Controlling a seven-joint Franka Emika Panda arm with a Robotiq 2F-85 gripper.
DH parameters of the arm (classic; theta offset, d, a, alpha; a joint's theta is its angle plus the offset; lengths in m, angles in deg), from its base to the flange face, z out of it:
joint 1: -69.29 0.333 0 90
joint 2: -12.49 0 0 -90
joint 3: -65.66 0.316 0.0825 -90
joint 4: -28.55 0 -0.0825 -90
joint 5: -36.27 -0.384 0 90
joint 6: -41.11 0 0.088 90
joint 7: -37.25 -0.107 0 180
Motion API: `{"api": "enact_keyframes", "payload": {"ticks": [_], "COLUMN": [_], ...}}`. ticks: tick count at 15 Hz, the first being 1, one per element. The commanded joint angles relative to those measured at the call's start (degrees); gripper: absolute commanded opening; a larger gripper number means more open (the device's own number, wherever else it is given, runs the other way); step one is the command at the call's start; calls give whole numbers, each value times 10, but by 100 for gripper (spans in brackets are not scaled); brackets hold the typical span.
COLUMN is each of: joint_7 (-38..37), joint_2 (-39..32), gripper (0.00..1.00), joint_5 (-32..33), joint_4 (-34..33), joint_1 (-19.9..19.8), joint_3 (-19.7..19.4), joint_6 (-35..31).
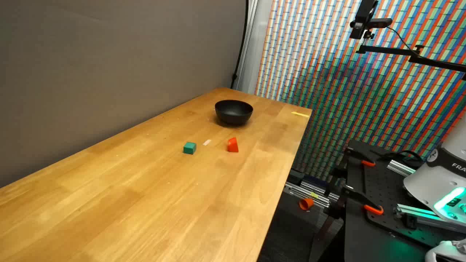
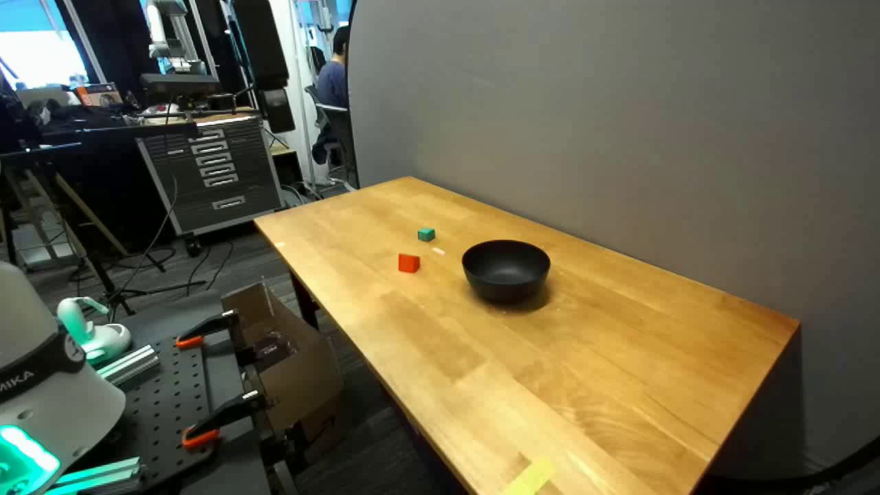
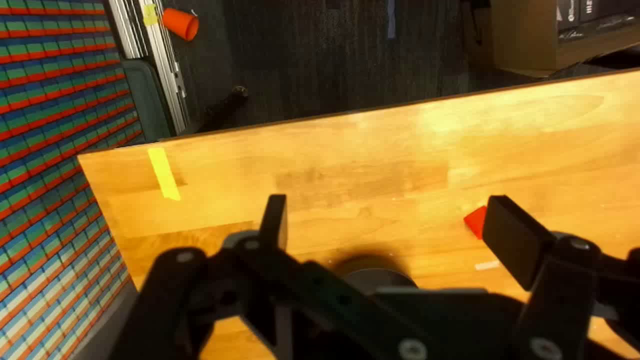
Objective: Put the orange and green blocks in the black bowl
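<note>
Claw [image 3: 387,220] spread, nothing pinched. Below it on desk [image 3: 350,150], black bowl [image 3: 375,280] and orange block [image 3: 476,222] partly masked by claw in wrist view; green block [image 1: 189,148], probably masked too, shown in both exterior views. Orange block may be struck if claw is lowered uncentred.

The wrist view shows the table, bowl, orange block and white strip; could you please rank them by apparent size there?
1. Table, by far
2. Bowl, judged by the part the end effector leaves visible
3. Orange block, apparently partly hidden too
4. White strip
</note>
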Motion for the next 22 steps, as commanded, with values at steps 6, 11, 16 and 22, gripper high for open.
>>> {"api": "enact_keyframes", "payload": {"ticks": [6,11,16,22], "joint_7": [0,-22,60,136], "joint_2": [2,-166,-351,-572], "gripper": [100,100,100,100], "joint_5": [-1,-52,-143,-178], "joint_4": [-8,-39,-107,-274], "joint_1": [-1,39,88,76], "joint_3": [1,13,24,86], "joint_6": [1,-130,-198,-186]}}
